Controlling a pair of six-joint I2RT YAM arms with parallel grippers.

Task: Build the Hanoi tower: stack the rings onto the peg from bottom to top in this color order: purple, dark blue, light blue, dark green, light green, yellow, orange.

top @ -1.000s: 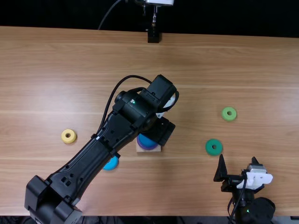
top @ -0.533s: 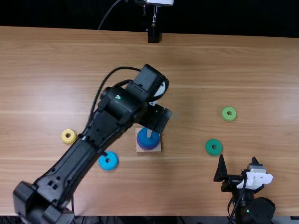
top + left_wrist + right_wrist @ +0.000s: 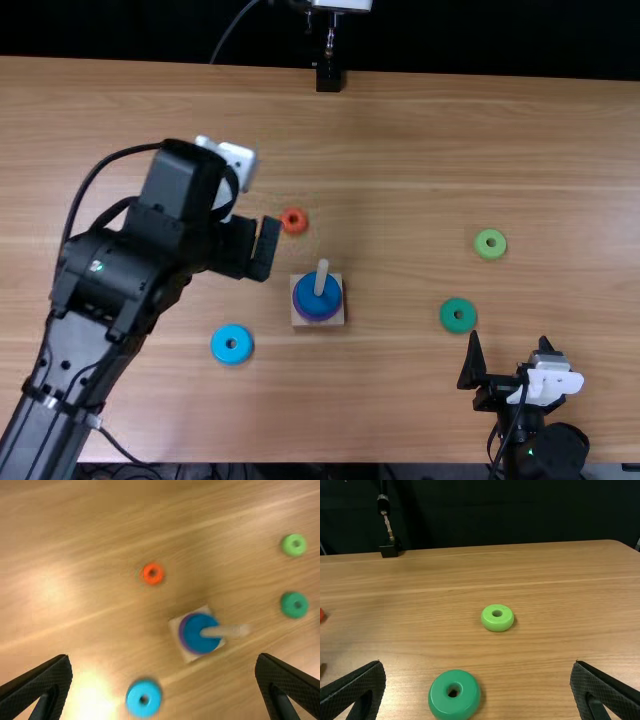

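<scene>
In the top view, from the peg (image 3: 321,276), my left gripper (image 3: 254,248) is at ten o'clock, my right gripper (image 3: 509,341) past three; both have jaws spread wide. Dark blue ring (image 3: 311,291) sits over purple ring (image 3: 318,319) on the peg; light blue ring (image 3: 221,346) lies at eight.
</scene>
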